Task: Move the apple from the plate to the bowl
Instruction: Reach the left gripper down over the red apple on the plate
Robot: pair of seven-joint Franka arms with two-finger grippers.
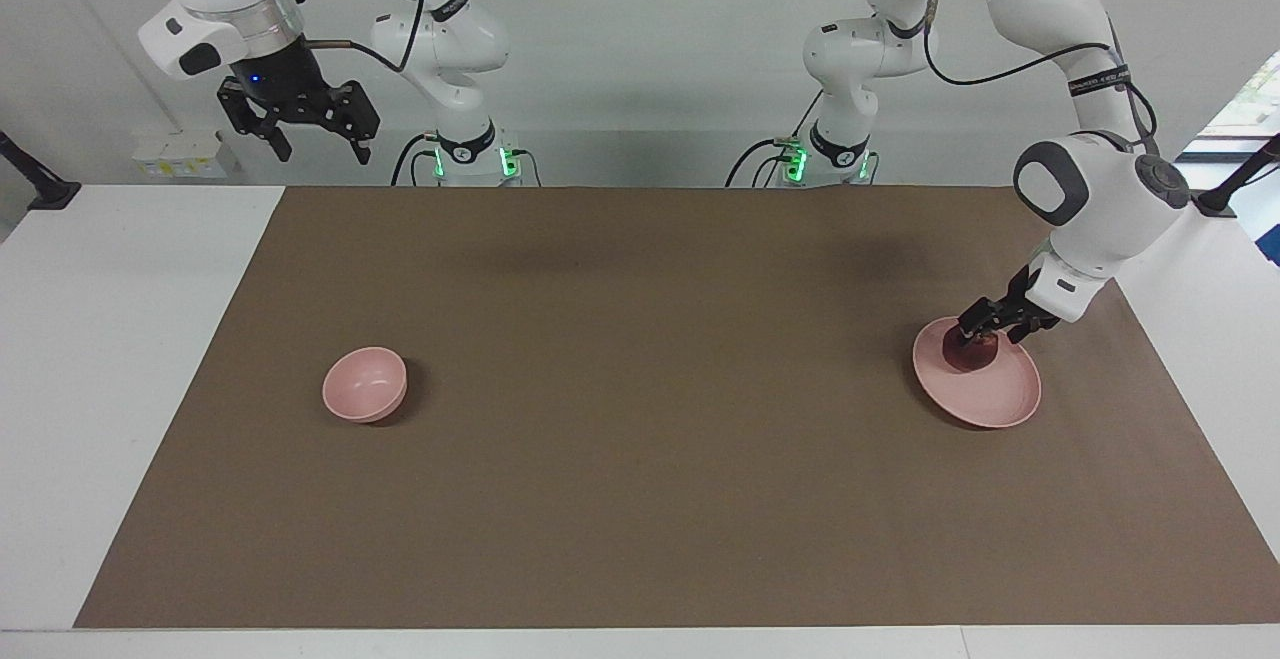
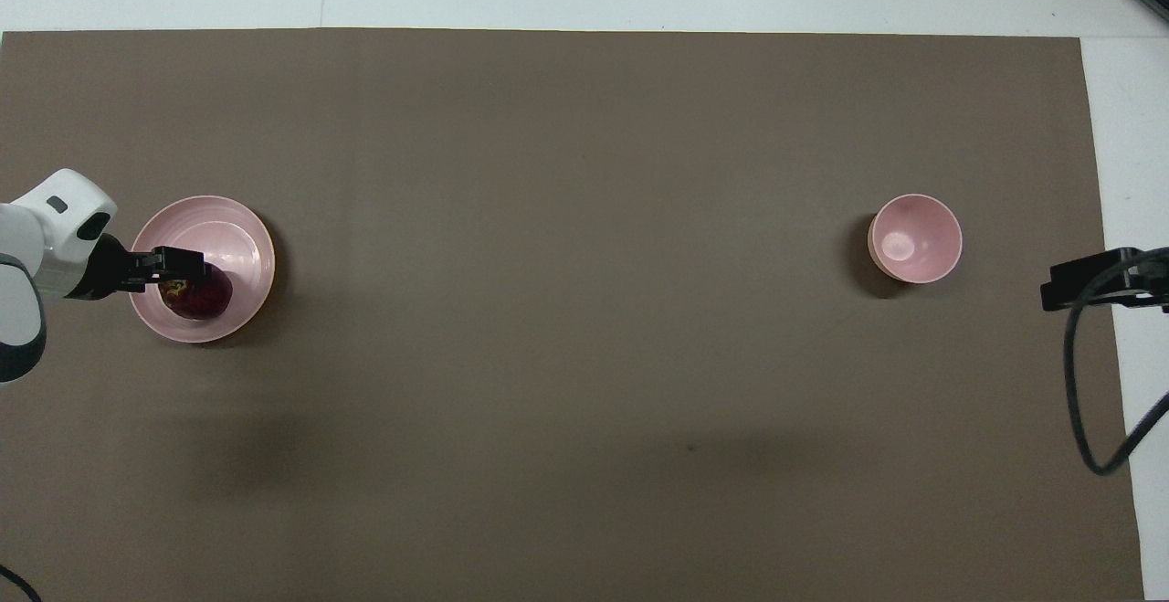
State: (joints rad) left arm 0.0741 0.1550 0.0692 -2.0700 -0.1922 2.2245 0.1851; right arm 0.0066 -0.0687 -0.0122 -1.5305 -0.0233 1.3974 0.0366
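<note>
The dark red apple (image 1: pixel 976 353) (image 2: pixel 205 297) lies on the pale pink plate (image 1: pixel 996 396) (image 2: pixel 230 229), at the left arm's end of the table, on the part of the plate nearer to the robots. My left gripper (image 1: pixel 972 337) (image 2: pixel 187 274) is down at the apple, open, with one finger over the top of the fruit. The small deep pink bowl (image 1: pixel 365 385) (image 2: pixel 914 238) stands alone toward the right arm's end. My right gripper (image 1: pixel 322 149) (image 2: pixel 1064 290) waits open, high above the table's edge at its own end.
A brown mat (image 1: pixel 640 439) covers most of the white table (image 1: pixel 120 339). A black cable (image 2: pixel 1087 401) loops down from the right arm. Small white boxes (image 1: pixel 180 154) sit at the robots' edge of the table, at the right arm's end.
</note>
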